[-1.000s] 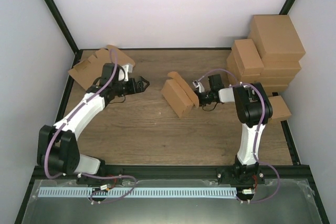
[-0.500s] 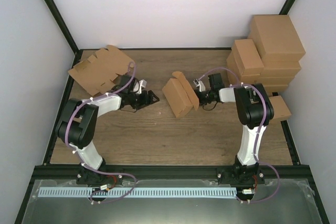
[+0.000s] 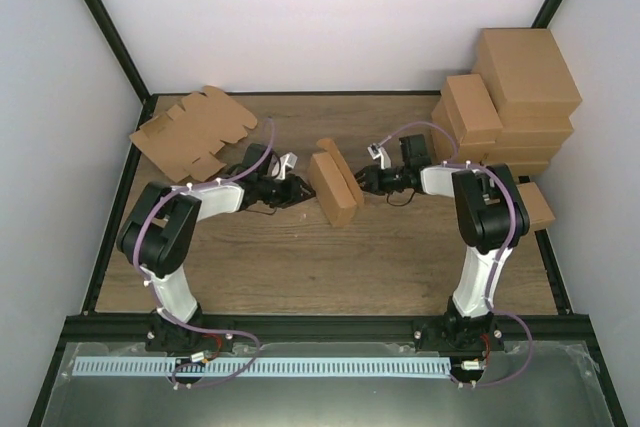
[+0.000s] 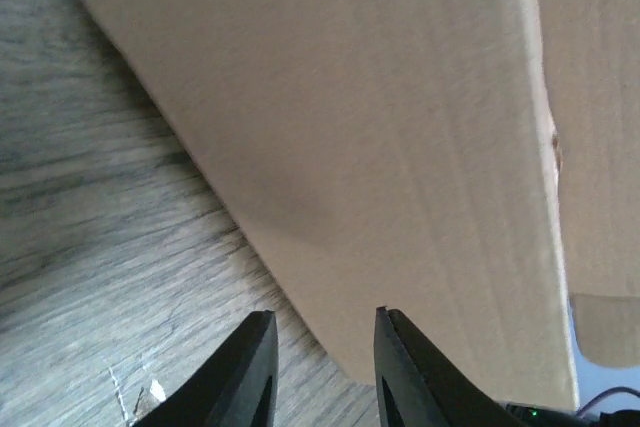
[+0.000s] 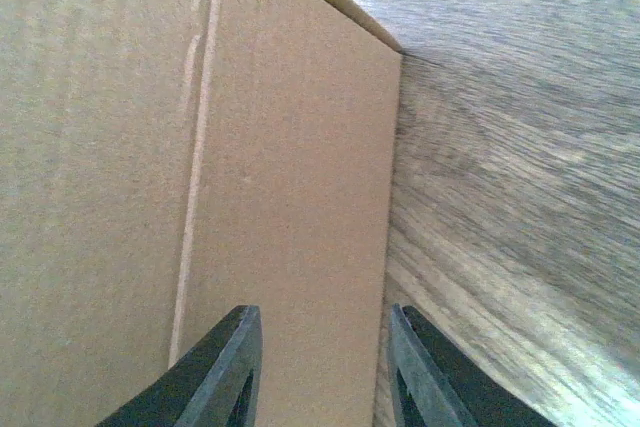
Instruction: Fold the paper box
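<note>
Paper box (image 3: pixel 335 187) stood near the middle of the wooden desk (image 3: pixel 400 252), partly formed, one flap raised along its right side. Left hand (image 3: pixel 299 191) lay low over the desk just left of the box, pointing at its left face. From the left wrist, its fingers (image 4: pixel 248 372) stood narrowly apart with nothing clamped between them, and the box's brown side filled the view just ahead of the tips. Right hand (image 3: pixel 360 179) came in from the opposite side, right up against the raised flap. Its fingers (image 5: pixel 225 372) were also slightly parted and released, with a flat box panel directly in front and its edge falling between them. Could not tell whether either hand touched the cardboard. Pile of notched flat blanks (image 3: pixel 195 132) lay at far left, stacked cartons (image 3: pixel 515 87) at far right, both well apart from the box.
</note>
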Robot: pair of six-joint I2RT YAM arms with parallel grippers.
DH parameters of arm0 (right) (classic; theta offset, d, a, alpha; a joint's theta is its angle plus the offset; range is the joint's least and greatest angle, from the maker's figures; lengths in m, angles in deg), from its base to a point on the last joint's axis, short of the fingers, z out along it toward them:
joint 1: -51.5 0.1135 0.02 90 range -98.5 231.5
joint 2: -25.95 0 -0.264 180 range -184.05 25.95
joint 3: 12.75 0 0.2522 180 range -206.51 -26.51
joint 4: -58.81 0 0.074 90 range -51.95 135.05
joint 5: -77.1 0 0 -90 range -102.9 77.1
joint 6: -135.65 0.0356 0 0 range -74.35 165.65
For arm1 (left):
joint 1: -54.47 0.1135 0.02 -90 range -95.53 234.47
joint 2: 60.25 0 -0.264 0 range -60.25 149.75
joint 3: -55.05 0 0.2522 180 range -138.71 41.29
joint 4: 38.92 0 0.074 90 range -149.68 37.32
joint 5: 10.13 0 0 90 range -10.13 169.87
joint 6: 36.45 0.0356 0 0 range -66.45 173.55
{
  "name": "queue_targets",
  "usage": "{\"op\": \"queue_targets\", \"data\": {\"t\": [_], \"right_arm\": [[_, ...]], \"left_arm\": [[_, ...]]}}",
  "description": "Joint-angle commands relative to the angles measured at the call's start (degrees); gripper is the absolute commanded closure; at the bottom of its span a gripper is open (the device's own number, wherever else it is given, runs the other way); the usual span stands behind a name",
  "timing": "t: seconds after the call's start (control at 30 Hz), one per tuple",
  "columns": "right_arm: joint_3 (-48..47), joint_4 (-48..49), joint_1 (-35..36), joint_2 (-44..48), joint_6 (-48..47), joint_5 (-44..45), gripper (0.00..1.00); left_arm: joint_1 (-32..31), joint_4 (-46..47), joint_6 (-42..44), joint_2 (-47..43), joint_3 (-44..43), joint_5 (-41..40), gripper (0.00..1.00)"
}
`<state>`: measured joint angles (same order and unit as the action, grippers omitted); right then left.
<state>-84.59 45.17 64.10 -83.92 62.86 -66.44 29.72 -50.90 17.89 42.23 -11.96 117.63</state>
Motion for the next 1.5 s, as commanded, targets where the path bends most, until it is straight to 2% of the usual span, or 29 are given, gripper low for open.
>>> {"op": "queue_targets", "data": {"t": [0.0, 0.1, 0.27, 0.4, 0.47, 0.57, 0.63, 0.7, 0.8, 0.93, 1.1, 1.2, 1.3, 1.47], "right_arm": [[0.3, 0.38, 0.05, 2.87, -0.26, -3.28, 0.64], [0.18, -0.94, 0.02, 3.63, -0.34, -1.22, 0.64], [-0.13, -2.58, 0.04, 6.41, -0.23, -0.33, 0.62], [0.09, -5.39, 0.17, 10.73, -1.21, 2.09, 0.56], [0.56, -7.2, 0.59, 13.62, -1.76, 4.18, 0.47], [1.53, -8.76, 2.15, 18.7, -2.48, 6.61, 0.23], [1.07, -11.71, 4.85, 20.95, -3.73, 11.12, 0.12], [0.25, -15.21, 7.98, 22.17, -5.16, 18.16, 0.07], [2.53, -15.63, 11.44, 24.59, -5.96, 23.45, 0.05], [7.49, -12.7, 12.48, 27.78, -6.08, 26.4, 0.04], [7.86, -13.88, 13.99, 28.26, -6.46, 34.05, 0.02], [8.43, -14.14, 14.05, 29.52, -5.57, 37.93, 0.0], [10.09, -13.4, 14.09, 32.18, -4.96, 38.85, 0.0], [11.99, -13.18, 14.16, 34.46, -3.57, 38.02, 0.0]], "left_arm": [[-0.12, 2.74, -0.86, 1.26, -0.79, 0.96, 0.73], [-0.48, 2.61, -1.07, 1.42, -0.56, 0.82, 0.77], [-1.44, 2.15, -1.17, 1.01, -0.38, 0.35, 0.77], [-1.78, 1.87, -1.49, 0.35, -0.12, -0.21, 0.77], [-1.94, 1.91, -1.59, 0.06, 0.14, -0.38, 0.77], [-2.45, 2.31, -2.01, -0.04, 0.39, -0.53, 0.77], [-3.22, 2.77, -2.44, 0.23, 0.35, -0.58, 0.77], [-4.19, 3.32, -3.13, 0.47, 0.3, -0.65, 0.77], [-5.55, 4.28, -4.01, 0.44, 0.41, -1.18, 0.77], [-7.88, 6.62, -6.95, 0.72, 0.77, -1.58, 0.77], [-11.32, 9.59, -9.96, 1.49, 0.31, -3.47, 0.77], [-11.72, 11.06, -10.68, -2.38, 2.95, -7.16, 0.75], [-11.58, 5.05, -7.18, -9.24, 4.48, -15.79, 0.7], [-9.57, -7.53, -0.36, -16.51, 2.86, -22.04, 0.7]]}}
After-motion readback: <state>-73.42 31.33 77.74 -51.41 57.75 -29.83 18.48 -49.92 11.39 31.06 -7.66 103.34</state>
